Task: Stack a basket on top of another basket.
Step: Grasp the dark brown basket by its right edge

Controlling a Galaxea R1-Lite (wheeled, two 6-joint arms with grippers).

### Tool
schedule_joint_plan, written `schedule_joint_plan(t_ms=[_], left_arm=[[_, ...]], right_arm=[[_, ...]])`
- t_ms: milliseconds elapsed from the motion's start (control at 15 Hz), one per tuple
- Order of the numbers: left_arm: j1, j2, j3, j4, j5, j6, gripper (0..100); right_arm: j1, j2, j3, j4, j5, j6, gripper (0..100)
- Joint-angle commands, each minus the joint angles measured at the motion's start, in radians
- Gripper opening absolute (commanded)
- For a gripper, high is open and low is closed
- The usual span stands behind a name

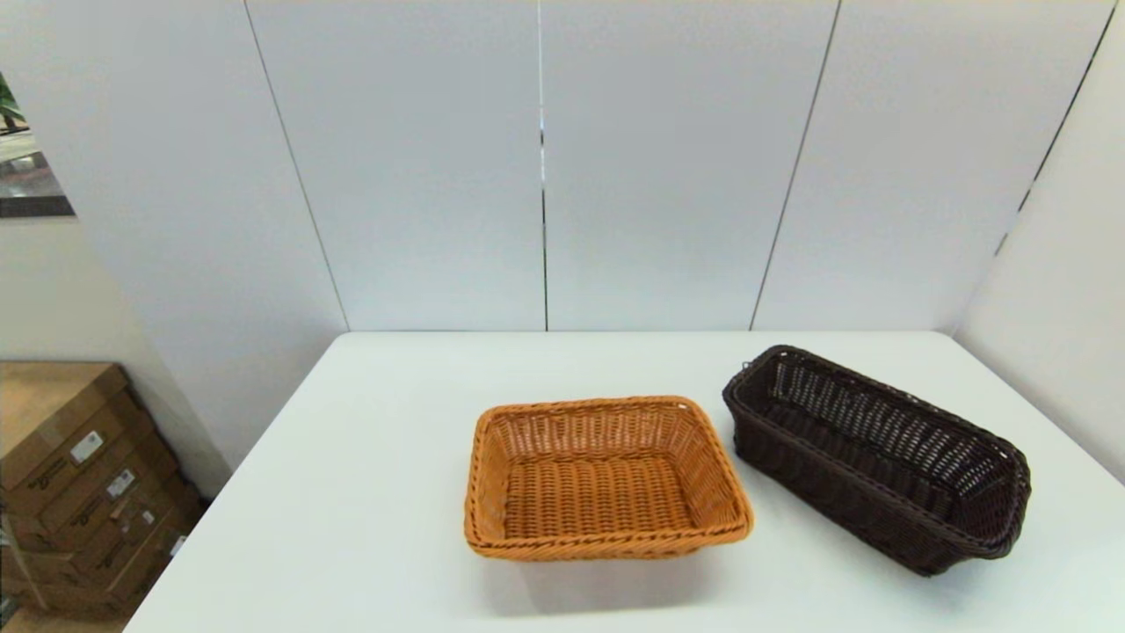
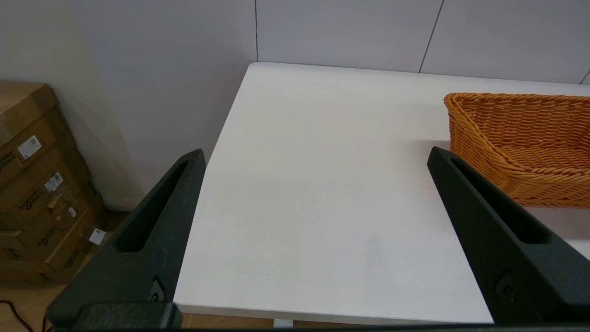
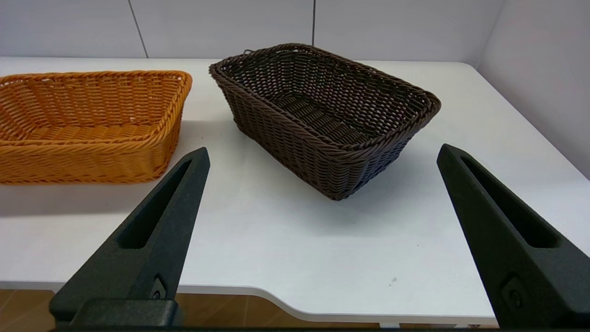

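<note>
The dark brown basket (image 1: 879,457) (image 3: 322,115) sits angled on the right side of the white table (image 1: 369,492). The orange basket (image 1: 606,479) (image 2: 525,143) (image 3: 87,124) rests near the table's middle, a small gap apart from the dark one. Neither arm shows in the head view. My right gripper (image 3: 322,154) hangs open off the table's near edge, facing the dark basket, with nothing between its fingers. My left gripper (image 2: 315,154) is open too, held off the near-left edge, with the orange basket beyond its right finger (image 2: 498,230).
Grey wall panels close off the back and the right side of the table. Cardboard boxes (image 1: 70,492) (image 2: 37,193) are stacked on the floor off the table's left edge. Bare tabletop lies left of the orange basket.
</note>
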Motion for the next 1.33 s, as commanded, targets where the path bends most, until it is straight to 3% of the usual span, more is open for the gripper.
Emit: schedule_joint_plan(t_ms=[67,800,933,1133,1333], left_arm=[[0.000,0.000,0.002,0.000,0.001,-0.001,100],[0.000,0.000,0.000,0.000,0.001,-0.001,100],[0.000,0.000,0.000,0.000,0.001,-0.001,100],[0.000,0.000,0.002,0.000,0.001,-0.001,100],[0.000,0.000,0.002,0.000,0.001,-0.001,100]], right_arm=[[0.000,0.001,0.002,0.000,0.000,0.000,100],[0.000,0.004,0.002,-0.004,0.003,-0.008,100],[0.000,0.103,-0.005,-0.003,0.006,-0.023,100],[0.009,0.276,-0.140,0.008,0.011,0.078,100],[0.006,0.507,-0.295,0.010,0.011,0.093,100]])
